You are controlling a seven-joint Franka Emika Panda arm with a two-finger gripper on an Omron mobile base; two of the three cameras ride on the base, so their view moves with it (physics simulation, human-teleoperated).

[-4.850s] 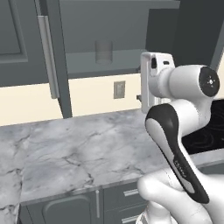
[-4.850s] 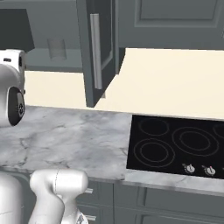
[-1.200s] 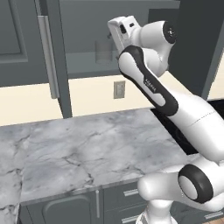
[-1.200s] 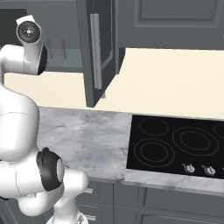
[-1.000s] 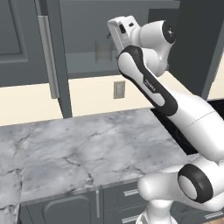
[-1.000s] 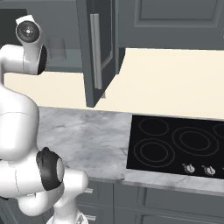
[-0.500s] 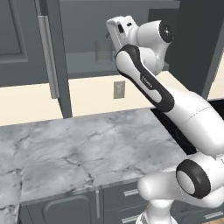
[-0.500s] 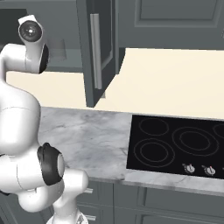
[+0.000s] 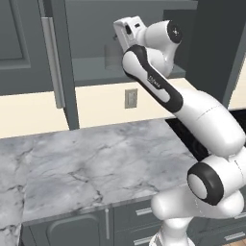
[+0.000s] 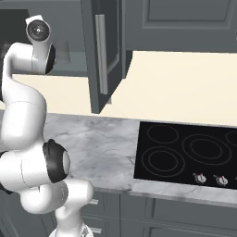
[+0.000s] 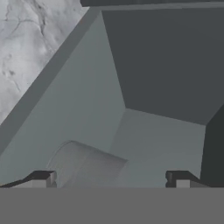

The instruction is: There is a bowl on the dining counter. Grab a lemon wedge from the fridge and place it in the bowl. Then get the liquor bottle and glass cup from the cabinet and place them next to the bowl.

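Translucent glass cup (image 11: pixel 85 166) lies on the cabinet shelf (image 11: pixel 144 144) at seven o'clock in the hand view, between the spread-apart gripper (image 11: pixel 111 178) fingertips, so fetching it seems underway, needing advance then closing.

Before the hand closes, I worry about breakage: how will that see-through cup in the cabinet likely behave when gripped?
The glass cup looks thin and transparent, so probably fragile and slippery. Its round wall suggests it could roll if tipped on the cabinet shelf. It lies between the fingertips of the open hand, seemingly off to one side, so a squeeze may nudge it sideways.
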